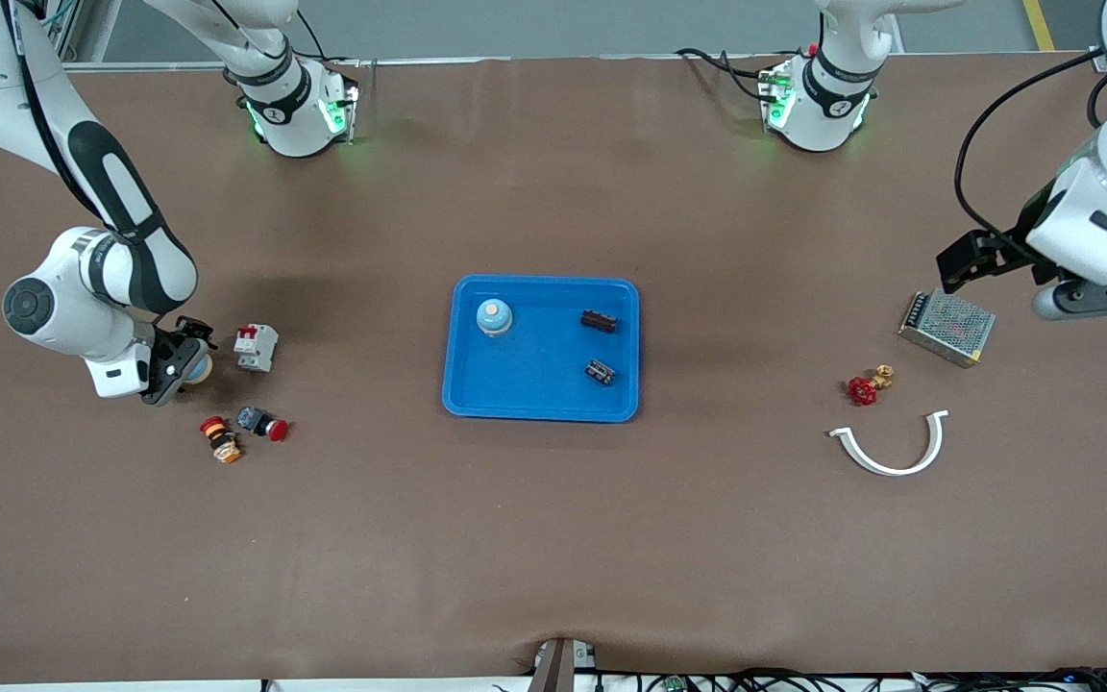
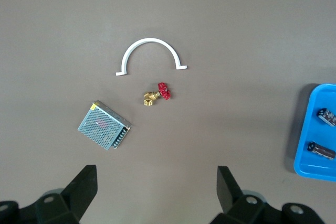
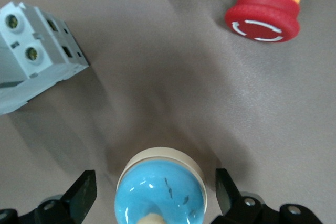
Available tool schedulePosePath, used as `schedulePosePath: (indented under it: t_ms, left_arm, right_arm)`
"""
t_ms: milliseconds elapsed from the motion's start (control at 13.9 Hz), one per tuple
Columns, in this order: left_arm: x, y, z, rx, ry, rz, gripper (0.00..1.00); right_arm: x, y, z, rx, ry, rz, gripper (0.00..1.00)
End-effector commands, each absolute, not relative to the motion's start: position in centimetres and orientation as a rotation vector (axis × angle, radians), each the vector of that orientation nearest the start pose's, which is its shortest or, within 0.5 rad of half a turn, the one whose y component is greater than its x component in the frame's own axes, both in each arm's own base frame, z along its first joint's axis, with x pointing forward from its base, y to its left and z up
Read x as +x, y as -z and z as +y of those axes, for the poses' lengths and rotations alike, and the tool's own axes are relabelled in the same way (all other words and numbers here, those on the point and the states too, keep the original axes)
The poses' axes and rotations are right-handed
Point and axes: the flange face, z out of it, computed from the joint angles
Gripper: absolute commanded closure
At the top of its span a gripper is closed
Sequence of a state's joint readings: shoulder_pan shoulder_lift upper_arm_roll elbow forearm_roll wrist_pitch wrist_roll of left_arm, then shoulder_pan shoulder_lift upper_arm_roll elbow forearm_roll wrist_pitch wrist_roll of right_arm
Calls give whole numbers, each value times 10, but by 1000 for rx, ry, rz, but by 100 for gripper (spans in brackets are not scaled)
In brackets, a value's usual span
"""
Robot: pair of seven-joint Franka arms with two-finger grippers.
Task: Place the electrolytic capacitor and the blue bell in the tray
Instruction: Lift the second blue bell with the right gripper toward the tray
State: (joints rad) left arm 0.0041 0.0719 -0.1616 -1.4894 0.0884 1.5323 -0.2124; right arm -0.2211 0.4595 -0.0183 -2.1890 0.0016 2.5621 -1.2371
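The tabletop (image 1: 553, 538) is covered with a brown sheet that looks matt and a little wrinkled. The tray (image 1: 477, 384) is bright blue plastic, smooth and a bit shiny. The blue bell (image 3: 160, 195) under the right pincer (image 3: 152, 192) has a glossy light-blue dome on a cream plastic base. A second blue bell (image 1: 494, 316) sits in the tray. The circuit breaker (image 3: 31, 51) is white matt plastic with metal screws. The red push button (image 3: 262, 17) is smooth plastic. The power supply (image 2: 103, 125) has a metal mesh cover. The valve (image 2: 156, 94) is shiny brass with a red handle. The curved clip (image 2: 151, 53) is smooth white plastic.
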Motion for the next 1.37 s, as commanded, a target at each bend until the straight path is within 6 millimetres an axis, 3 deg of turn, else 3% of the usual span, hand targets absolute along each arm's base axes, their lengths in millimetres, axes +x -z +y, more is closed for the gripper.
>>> schedulePosePath:
  t_ms: [0, 432, 504, 648, 936, 1297]
  left_arm:
    - [549, -626, -71, -3084, -29, -75, 0]
    - [546, -634, -70, -3097, -35, -93, 0]
    - [547, -642, -67, -3098, -9, -94, 0]
    - [555, -648, -60, -3103, 14, -111, 0]
    - [558, -646, -52, -3106, 8, -135, 0]
    - [561, -644, -50, -3100, 4, -138, 0]
  right_arm:
    - [529, -166, -136, -2688, -85, -1514, 0]
    - [527, -166, -143, -2684, -87, -1515, 0]
    - [527, -166, -143, -2683, -87, -1517, 6]
    - [527, -167, -143, -2683, -85, -1519, 30]
    - [528, -167, -142, -2680, -90, -1517, 65]
    - [536, -178, -136, -2655, -130, -1497, 66]
